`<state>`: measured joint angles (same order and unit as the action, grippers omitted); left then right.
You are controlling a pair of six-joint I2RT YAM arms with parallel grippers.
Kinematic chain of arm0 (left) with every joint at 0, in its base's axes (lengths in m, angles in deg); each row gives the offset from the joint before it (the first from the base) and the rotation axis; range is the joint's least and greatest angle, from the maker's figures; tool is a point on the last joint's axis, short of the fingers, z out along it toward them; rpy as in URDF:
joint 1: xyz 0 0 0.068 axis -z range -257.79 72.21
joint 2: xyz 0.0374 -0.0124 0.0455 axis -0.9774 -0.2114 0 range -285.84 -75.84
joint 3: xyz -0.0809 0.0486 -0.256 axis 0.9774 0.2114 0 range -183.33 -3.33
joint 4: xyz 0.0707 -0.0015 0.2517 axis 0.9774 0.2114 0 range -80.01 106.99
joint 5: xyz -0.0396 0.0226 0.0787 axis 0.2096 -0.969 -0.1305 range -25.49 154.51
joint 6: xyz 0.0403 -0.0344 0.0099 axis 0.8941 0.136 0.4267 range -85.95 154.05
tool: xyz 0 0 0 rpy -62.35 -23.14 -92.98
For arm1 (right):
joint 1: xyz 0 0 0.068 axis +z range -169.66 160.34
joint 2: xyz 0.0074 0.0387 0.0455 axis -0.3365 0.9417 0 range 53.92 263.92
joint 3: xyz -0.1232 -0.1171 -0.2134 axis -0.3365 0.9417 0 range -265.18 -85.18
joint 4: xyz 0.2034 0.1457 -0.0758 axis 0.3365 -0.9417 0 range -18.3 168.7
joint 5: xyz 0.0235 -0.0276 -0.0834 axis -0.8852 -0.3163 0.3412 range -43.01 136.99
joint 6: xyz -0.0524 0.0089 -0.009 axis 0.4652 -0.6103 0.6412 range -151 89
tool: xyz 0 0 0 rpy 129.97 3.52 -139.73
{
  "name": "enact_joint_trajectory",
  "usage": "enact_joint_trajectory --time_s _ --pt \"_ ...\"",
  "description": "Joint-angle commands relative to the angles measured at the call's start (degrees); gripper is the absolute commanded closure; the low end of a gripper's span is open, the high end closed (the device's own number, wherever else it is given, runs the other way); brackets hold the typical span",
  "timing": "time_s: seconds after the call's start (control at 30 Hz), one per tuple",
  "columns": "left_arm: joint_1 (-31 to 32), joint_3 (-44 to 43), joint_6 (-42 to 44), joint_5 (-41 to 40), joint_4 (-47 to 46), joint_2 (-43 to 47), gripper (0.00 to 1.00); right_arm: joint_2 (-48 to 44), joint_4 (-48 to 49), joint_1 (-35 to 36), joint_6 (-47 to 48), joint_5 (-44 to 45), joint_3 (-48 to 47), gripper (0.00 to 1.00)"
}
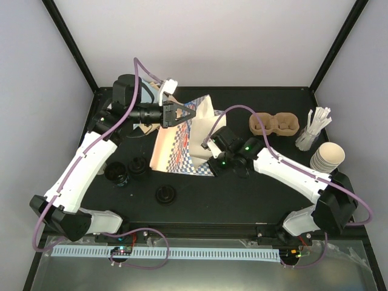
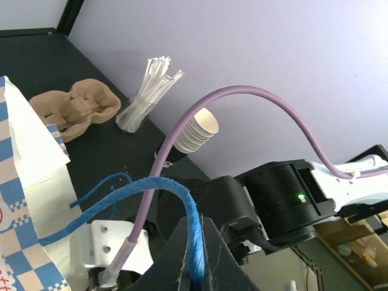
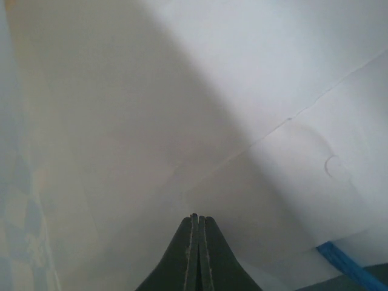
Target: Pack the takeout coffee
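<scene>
The stack of cream-tan paper cups (image 1: 327, 156) stands at the right edge, also showing in the left wrist view (image 2: 197, 130). The brown two-hole cup tray (image 1: 274, 124) (image 2: 76, 109) lies empty at the back right. Three black lids (image 1: 165, 194) (image 1: 136, 167) (image 1: 115, 171) lie at the front left. My left gripper (image 1: 189, 113) (image 2: 200, 242) is shut on the blue cord handle (image 2: 151, 185) of the blue-checked bag (image 1: 182, 142), holding it up. My right gripper (image 3: 195, 217) is shut, reaching into the bag's mouth against its white inner paper (image 3: 242, 109); nothing shows between its fingers.
White stir sticks (image 1: 315, 127) (image 2: 148, 97) stand in a holder between the tray and the cups. The bag lies on its side mid-table between both arms. The right arm (image 1: 285, 173) stretches across the right half of the table.
</scene>
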<state>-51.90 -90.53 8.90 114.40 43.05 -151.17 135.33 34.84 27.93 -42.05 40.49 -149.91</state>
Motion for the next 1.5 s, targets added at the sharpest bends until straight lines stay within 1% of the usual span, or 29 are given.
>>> enact_joint_trajectory --time_s 0.0,0.2,0.37,0.4,0.47,0.5,0.57,0.8,1.03,1.2,1.3,1.47 --pt "0.5 -2.4 -1.0 5.7 -4.3 1.2 0.98 -1.3 3.8 0.2 -1.2 -5.6 0.0 0.99" --pt "1.6 -2.6 2.0 9.3 -2.6 1.3 0.98 -3.5 8.1 -0.5 -3.8 -14.0 -1.0 0.99" --pt "2.2 -3.1 4.7 10.5 0.9 1.6 0.99 -4.5 9.9 -2.0 -4.8 -15.6 -2.2 0.99" --pt "2.3 -3.2 5.2 11.2 1.6 1.6 0.98 -4.7 10.7 -2.6 -5.0 -17.7 -2.0 0.99" --pt "2.8 -3.8 7.1 13.1 3.2 1.5 0.98 -5.3 13.3 -5.1 -6.2 -25.3 -1.2 0.99" --pt "3.0 -4.3 8.1 14.0 4.2 1.3 0.99 -5.4 14.4 -5.9 -7.2 -28.3 -1.1 0.99" --pt "3.5 -5.8 10.9 14.6 7.4 0.9 0.98 -5.5 15.7 -6.8 -8.4 -31.4 -1.3 0.99" --pt "4.0 -11.7 20.9 14.1 19.0 -1.0 0.99 -7.6 20.1 -8.7 -12.6 -37.5 0.2 0.99" --pt "5.8 -12.3 22.4 15.8 19.5 -2.7 0.99 -7.7 21.6 -8.8 -14.7 -39.2 0.3 0.99" --pt "8.0 -13.9 22.4 14.4 19.5 -4.9 0.98 -6.8 18.8 -8.3 -12.2 -35.8 -0.6 0.99" --pt "8.4 -14.9 20.8 12.6 18.0 -6.0 0.98 -6.4 16.3 -7.2 -10.1 -31.6 -0.3 0.99" --pt "8.3 -17.4 18.3 11.4 15.3 -7.7 0.99 -7.3 15.9 -7.0 -8.8 -29.9 4.0 0.99"
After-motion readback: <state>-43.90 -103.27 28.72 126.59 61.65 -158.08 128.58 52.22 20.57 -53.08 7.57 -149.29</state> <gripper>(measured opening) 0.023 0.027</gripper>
